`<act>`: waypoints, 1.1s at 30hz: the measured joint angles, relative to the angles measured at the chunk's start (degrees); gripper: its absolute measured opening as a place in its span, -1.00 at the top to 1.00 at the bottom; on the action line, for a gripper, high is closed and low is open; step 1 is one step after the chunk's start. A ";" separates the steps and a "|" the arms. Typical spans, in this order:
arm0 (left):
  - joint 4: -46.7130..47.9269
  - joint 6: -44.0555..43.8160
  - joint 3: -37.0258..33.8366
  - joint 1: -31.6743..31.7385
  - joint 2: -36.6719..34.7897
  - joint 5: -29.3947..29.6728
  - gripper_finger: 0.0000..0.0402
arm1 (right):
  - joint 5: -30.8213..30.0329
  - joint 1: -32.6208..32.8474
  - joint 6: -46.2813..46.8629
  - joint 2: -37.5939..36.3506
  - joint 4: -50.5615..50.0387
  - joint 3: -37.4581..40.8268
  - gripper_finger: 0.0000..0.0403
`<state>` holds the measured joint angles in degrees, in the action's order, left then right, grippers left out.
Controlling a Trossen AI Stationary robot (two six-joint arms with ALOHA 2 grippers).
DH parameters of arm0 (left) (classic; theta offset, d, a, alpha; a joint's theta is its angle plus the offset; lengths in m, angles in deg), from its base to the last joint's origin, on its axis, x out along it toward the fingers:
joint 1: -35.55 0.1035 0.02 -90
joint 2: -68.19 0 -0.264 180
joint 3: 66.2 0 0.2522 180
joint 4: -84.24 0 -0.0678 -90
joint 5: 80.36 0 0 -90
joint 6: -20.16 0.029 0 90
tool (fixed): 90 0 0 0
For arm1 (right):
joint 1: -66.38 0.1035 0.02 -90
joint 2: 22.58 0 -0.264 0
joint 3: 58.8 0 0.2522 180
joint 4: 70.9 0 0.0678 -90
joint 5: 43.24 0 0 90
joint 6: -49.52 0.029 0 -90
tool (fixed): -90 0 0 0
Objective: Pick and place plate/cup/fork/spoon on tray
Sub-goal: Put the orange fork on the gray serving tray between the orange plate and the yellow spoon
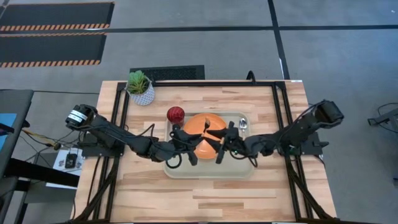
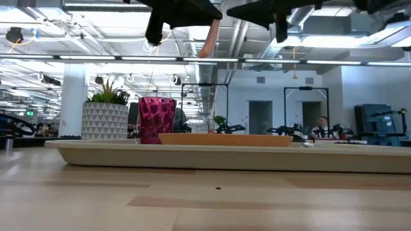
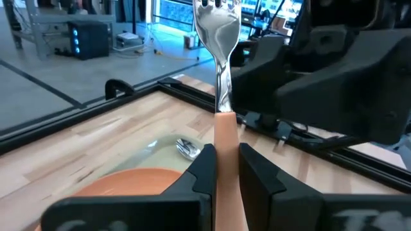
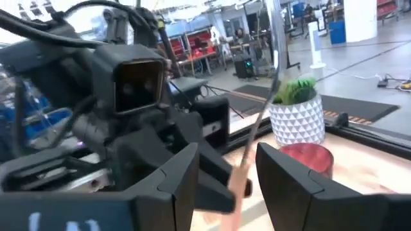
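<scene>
While left end effector (image 3: pixel 221 168) grips fork (image 3: pixel 218 38)

My wooden table (image 1: pixel 211 193) holds the big tray (image 1: pixel 180 169). The red cup (image 1: pixel 175 114) sits on the tray, and a potted plant (image 1: pixel 141 87) sits on the wood too.
</scene>
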<state>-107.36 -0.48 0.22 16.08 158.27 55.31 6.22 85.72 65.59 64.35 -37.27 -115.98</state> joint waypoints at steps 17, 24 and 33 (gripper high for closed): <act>0.23 0.13 0.00 0.02 0.02 -0.24 0.88 | 0.53 -3.04 0.62 0.60 -0.01 -1.50 0.78; 0.41 0.53 0.00 0.11 0.04 -1.50 0.90 | 0.69 -3.45 -0.05 0.60 -0.34 -1.48 0.96; 5.05 2.42 0.00 -2.34 -0.38 -1.50 0.53 | 1.39 -5.69 -2.74 -8.69 -10.66 -0.82 0.98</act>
<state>-102.31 1.94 0.22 13.74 157.89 53.81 7.62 80.03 62.84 55.66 -47.93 -116.80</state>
